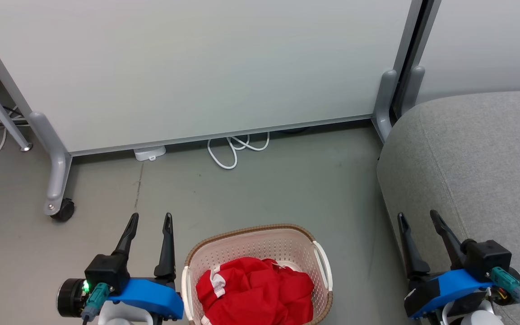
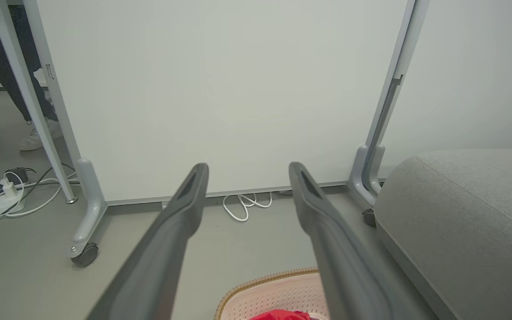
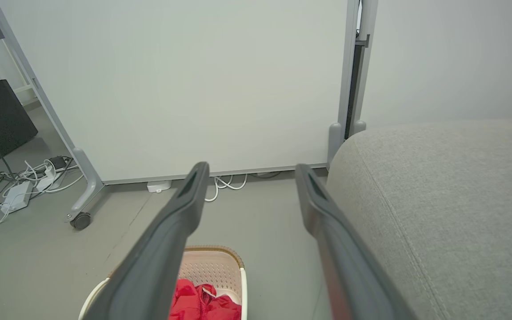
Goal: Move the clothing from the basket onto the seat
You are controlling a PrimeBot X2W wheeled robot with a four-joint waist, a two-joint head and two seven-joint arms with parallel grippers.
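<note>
Left end effector [image 1: 151, 216] is down low just beside the left wall of the basket [image 1: 251, 229], fingers spread apart with nothing between them. Same deal with the right end effector [image 1: 417, 215]: fingers spread, empty, and in the head view it sits against the near left edge of the seat [image 1: 476, 158], well apart from the basket. The clothing [image 1: 255, 289] is a crumpled red heap with a bit of white trim, sitting inside the basket and piled toward the near side, so some of the perforated far wall is bare. The basket stands on the grey floor [image 1: 287, 180] between the two arms, with a strip of floor between it and the seat on its right. Further back there's a white partition [image 1: 197, 67] on castors, and a white cable [image 1: 235, 151] looped under its bottom edge.
</note>
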